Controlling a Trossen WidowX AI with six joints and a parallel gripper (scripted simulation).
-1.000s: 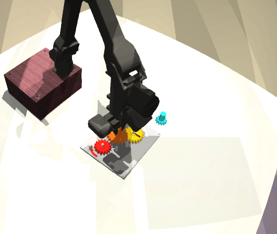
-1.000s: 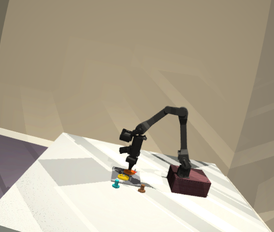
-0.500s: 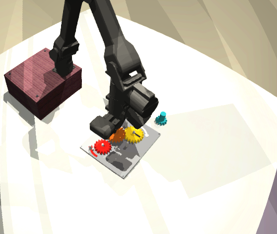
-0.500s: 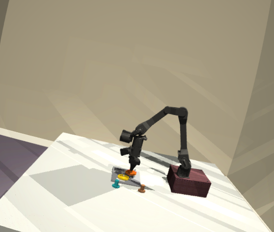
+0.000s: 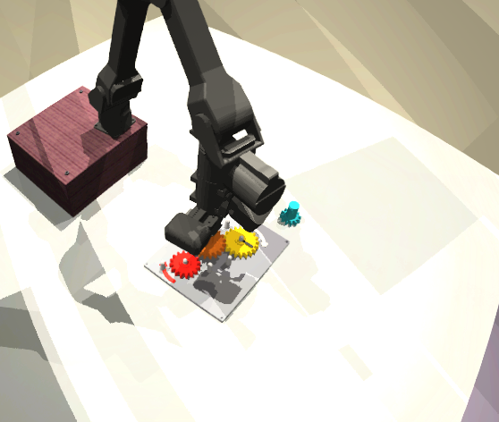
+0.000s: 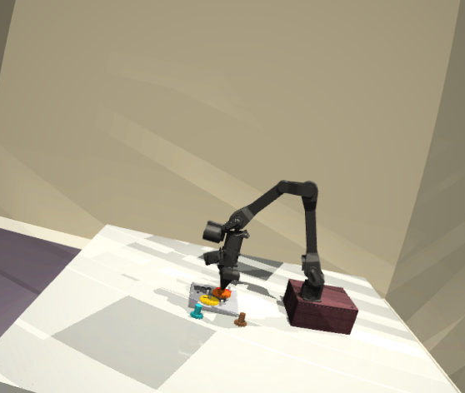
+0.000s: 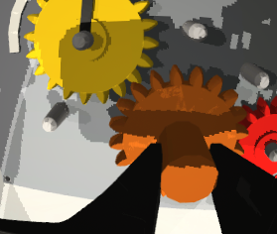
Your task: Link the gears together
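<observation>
My gripper (image 7: 185,153) is shut on the handle of the orange gear (image 7: 181,101) (image 5: 214,247) (image 6: 221,293). The orange gear is over the grey board (image 5: 223,313) (image 7: 47,164), between the red gear (image 5: 184,265) (image 7: 270,136) and the yellow gear with the black stripe (image 5: 241,247) (image 6: 208,300) (image 7: 106,64). In the wrist view its teeth overlap the red gear's edge; whether it sits flat is unclear. A peg under it is hidden. Bare pegs show in the wrist view, one (image 7: 56,118) left of the orange gear and others beyond it. A teal gear (image 5: 291,216) (image 6: 197,312) and a brown gear (image 6: 240,320) stand on the table.
The arm's base stands on a dark red wooden block (image 5: 77,140) (image 6: 322,312). The teal gear is just off the board's edge, on the yellow gear's side. The wrist camera housing hangs close over the board. The brown gear is hidden in the top view.
</observation>
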